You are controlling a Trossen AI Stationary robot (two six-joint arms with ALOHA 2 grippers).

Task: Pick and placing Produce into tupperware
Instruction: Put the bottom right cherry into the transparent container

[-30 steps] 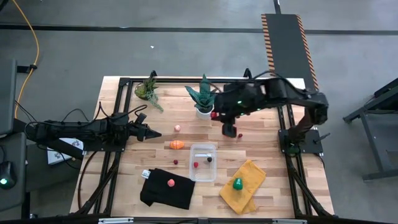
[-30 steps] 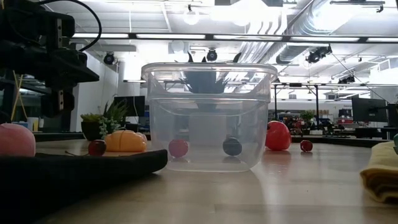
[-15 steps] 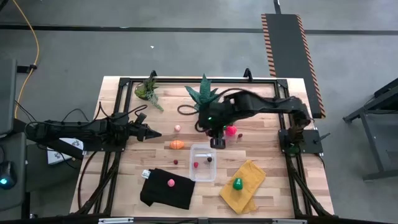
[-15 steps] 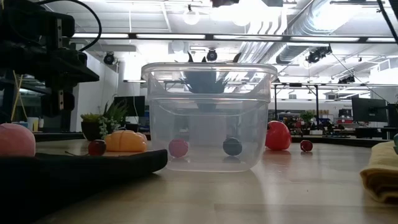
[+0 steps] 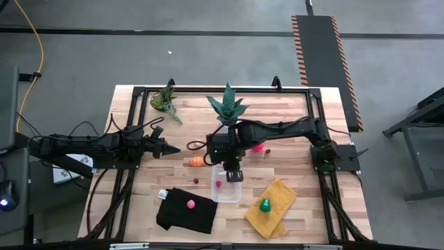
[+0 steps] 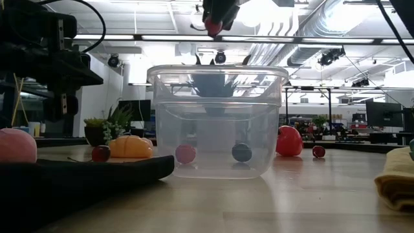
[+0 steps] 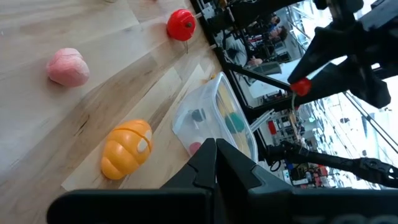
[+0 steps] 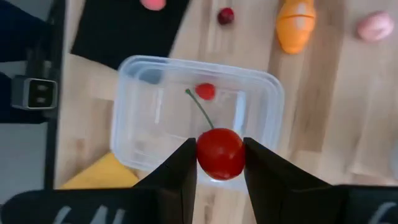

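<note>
My right gripper hangs over the clear tupperware, shut on a red cherry with a green stem; the cherry also shows above the rim in the low view. A small red piece and a dark blue piece lie on the tupperware's floor. My left gripper is shut and empty at the table's left, above the wood, pointing at the orange piece. My right gripper pinches the cherry's round body between its two fingers, one on each side. The fingers point down from above. The cherry is lifted clear, above the tupperware's open top, its stem sticking out past the fingertips.
Loose on the wood: a pink piece, a red tomato, a small dark red piece. A pink piece lies on the black cloth, a green one on the yellow cloth. Two potted plants stand at the far side.
My right gripper has gone from beside the potted plant toward the table's near and left side, and now stands over the tupperware, where it comes into the low view from above with the cherry. My left arm has kept still.
</note>
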